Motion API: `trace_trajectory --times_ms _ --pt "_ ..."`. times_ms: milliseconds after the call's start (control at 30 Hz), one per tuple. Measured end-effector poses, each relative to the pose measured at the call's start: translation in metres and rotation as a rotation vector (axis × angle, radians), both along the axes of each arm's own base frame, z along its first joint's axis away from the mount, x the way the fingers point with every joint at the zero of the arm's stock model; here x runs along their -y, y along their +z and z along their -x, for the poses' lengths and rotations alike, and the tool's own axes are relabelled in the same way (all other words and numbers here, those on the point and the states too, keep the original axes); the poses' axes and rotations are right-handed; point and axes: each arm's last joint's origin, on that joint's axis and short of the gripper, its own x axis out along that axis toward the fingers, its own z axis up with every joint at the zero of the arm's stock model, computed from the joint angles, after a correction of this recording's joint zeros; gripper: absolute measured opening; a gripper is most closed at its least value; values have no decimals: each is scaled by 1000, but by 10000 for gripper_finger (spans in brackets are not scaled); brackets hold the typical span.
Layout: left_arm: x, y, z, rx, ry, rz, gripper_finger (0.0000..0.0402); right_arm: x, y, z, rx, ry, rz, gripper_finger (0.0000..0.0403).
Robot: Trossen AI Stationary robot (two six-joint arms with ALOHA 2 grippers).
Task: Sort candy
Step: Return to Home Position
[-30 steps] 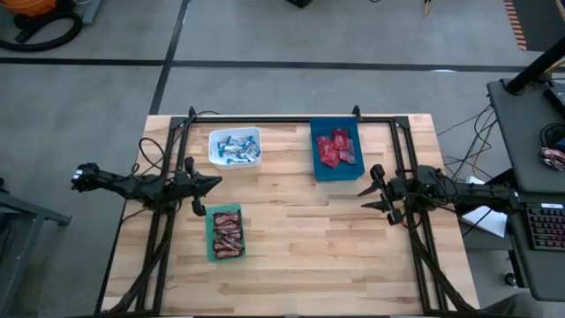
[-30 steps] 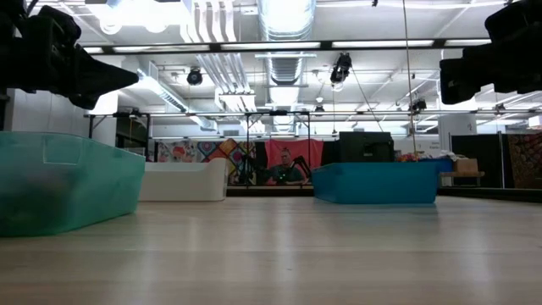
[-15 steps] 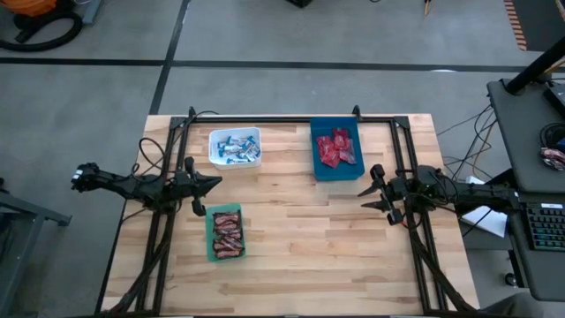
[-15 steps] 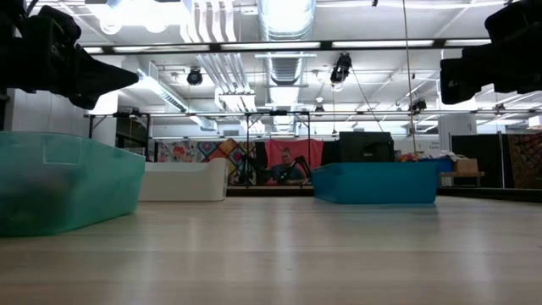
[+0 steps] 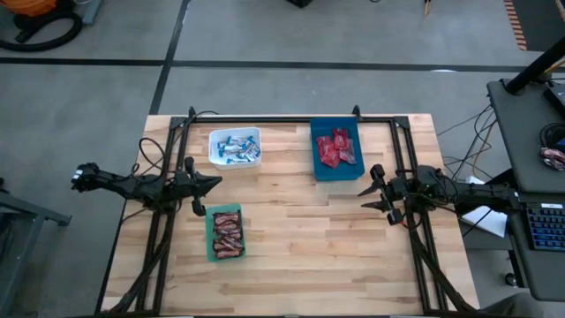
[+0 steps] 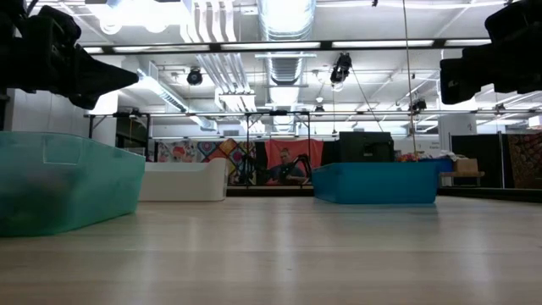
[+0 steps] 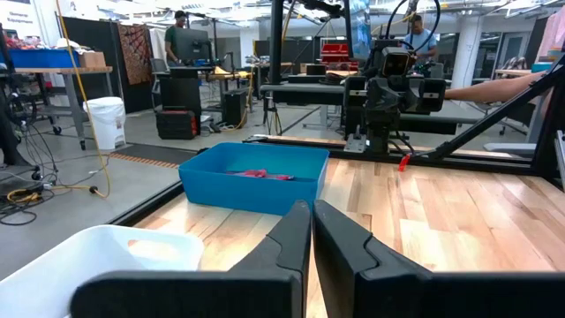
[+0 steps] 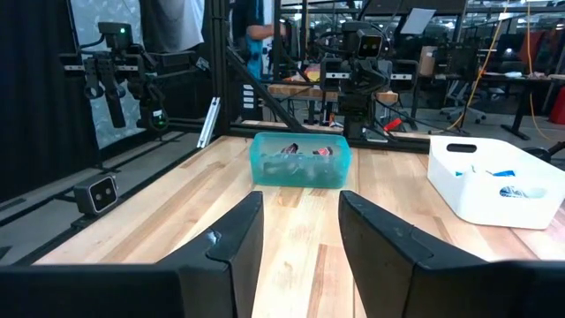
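Observation:
All the candy lies inside three bins. Blue-and-white mini bars fill the white bin at the table's far left. Red crinkly packets sit in the blue bin at far centre-right. Dark brown mini bars lie in the green bin near the left. My left gripper hovers shut above the table between the white and green bins, pointing right. My right gripper hovers open near the right edge, pointing left.
A black frame runs along the table's far edge and down both sides. Bare wooden tabletop spreads across the middle and near side. A desk with a keyboard stands off the right edge. People stand in the room beyond.

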Motion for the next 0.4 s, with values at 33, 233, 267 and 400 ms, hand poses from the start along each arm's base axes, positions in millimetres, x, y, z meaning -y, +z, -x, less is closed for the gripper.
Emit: trace_trajectory --times_ms 33,233,267,400 --pt "0 0 0 0 0 0 0 0 0 0 0 1 0 140" --pt "0 0 0 0 0 0 0 0 0 0 0 0 0 132" --pt "0 0 0 0 0 0 0 0 0 0 0 0 0 132" --pt "0 0 0 0 1 0 0 0 0 0 0 0 0 136"
